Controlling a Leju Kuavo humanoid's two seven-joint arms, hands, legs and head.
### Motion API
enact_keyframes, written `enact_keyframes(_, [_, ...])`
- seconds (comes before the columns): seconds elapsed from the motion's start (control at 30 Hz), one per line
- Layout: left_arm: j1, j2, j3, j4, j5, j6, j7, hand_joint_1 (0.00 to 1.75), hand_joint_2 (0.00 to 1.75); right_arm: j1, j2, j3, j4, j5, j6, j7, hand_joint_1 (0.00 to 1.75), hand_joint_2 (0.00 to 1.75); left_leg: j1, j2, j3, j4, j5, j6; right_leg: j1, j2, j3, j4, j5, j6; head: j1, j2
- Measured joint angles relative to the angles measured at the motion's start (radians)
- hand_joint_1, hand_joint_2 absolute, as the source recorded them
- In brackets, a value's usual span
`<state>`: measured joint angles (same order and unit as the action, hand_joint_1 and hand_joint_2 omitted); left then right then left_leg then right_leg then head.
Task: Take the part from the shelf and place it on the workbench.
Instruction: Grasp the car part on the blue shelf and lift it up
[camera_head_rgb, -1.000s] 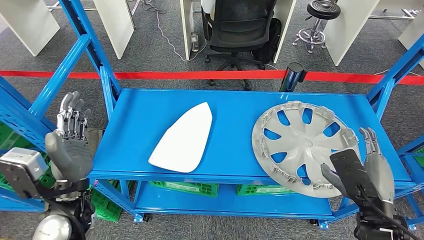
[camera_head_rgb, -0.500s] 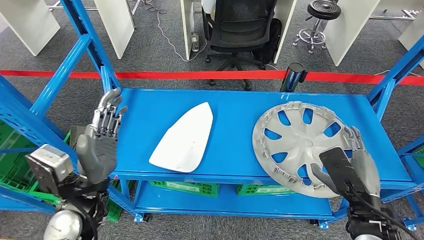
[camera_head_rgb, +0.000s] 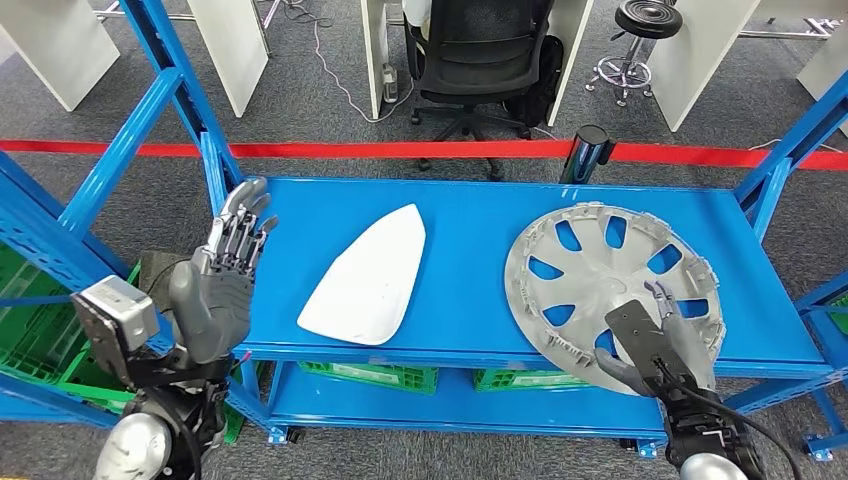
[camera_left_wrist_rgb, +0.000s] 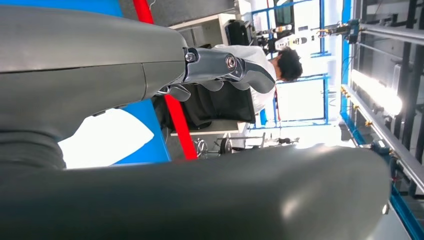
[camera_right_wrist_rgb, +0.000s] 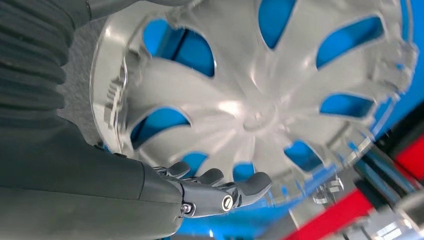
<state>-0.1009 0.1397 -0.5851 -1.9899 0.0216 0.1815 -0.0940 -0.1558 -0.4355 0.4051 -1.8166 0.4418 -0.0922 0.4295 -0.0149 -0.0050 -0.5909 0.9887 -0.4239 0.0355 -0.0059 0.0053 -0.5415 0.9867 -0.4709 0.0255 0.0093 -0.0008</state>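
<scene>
The hubcap (camera_head_rgb: 608, 290) lies flat on the right half of the blue shelf (camera_head_rgb: 470, 215), its near rim jutting over the front edge. My right hand (camera_head_rgb: 658, 345) sits at that near rim, fingers (camera_right_wrist_rgb: 235, 192) spread and slightly bent beside the edge, holding nothing; whether they touch it I cannot tell. The cap lies just ahead of this hand, round, so no long axis to line up. My left hand (camera_head_rgb: 222, 285) is raised open at the shelf's left end, well apart from it, a white wedge-shaped panel (camera_head_rgb: 368, 275) lying between
</scene>
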Motion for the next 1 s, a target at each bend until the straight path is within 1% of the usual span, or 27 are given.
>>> enact_keyframes(0.17, [-0.002,0.0,-0.004,0.013,0.008,-0.003,0.007,0.0,0.0,-0.005,0.0,0.018,0.031,-0.076,0.019,-0.011,0.0,1.75,0.0,0.0,0.0,0.0,0.0,0.0,0.0,0.0,0.0,0.0,0.0,0.0,0.0,0.0])
enact_keyframes(0.47, [-0.006,0.0,-0.014,0.034,0.025,0.006,-0.002,0.0,0.0,-0.018,-0.001,0.043,0.071,-0.13,0.03,-0.035,0.0,1.75,0.0,0.0,0.0,0.0,0.0,0.0,0.0,0.0,0.0,-0.001,0.0,0.0,0.0,0.0])
enact_keyframes(0.77, [-0.018,0.0,-0.021,0.048,0.034,0.004,-0.009,0.0,0.0,-0.029,-0.002,0.067,0.1,-0.143,0.039,-0.044,0.0,1.75,0.0,0.0,0.0,0.0,0.0,0.0,0.0,0.0,0.0,0.0,0.0,0.0,0.001,0.0])
enact_keyframes(1.0, [-0.022,0.0,-0.025,0.055,0.045,-0.003,-0.009,0.0,0.0,-0.042,-0.002,0.087,0.121,-0.119,0.056,-0.031,0.0,1.75,0.0,0.0,0.0,0.0,0.0,0.0,0.0,0.0,0.0,-0.001,0.0,0.0,0.001,0.0])
